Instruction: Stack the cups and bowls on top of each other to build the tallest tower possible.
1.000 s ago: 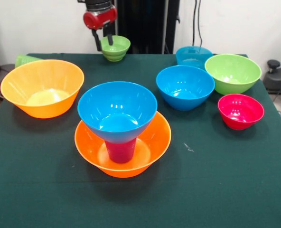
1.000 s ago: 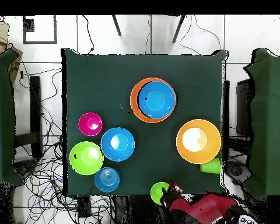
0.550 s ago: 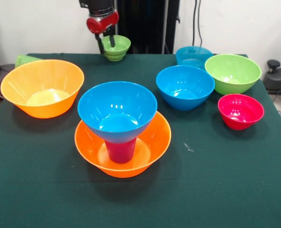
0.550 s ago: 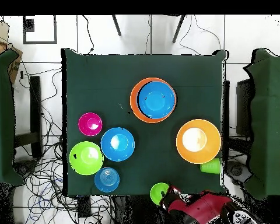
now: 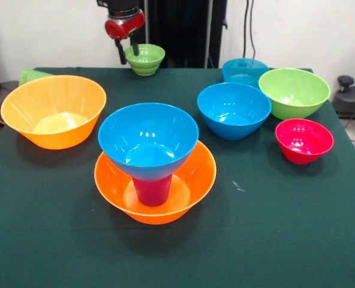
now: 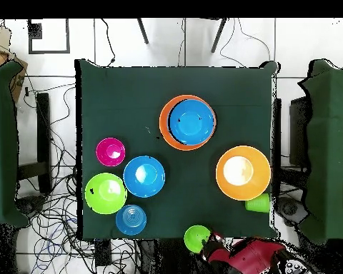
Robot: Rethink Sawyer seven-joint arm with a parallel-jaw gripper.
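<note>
Front view — tool [image 5: 128,50] pinching the rim of a small lime bowl [image 5: 145,59] (glossy, flared), lifted clear.

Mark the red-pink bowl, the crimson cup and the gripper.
red-pink bowl [image 5: 303,139]: front view, inner wall.
crimson cup [image 5: 153,189]: front view, side wall.
gripper [image 5: 128,53]: front view, between its fingertips.

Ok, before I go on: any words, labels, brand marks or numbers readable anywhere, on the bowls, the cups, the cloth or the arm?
None can be read.
Bowls, such as the blue bowl on the stack and the red bowl: plain plastic, no print.
Green cup lying on its side at the table's edge: no marking shows.
Green cloth: bare, only a small pale fleck.
Claw and its red housing: no lettering visible.
</note>
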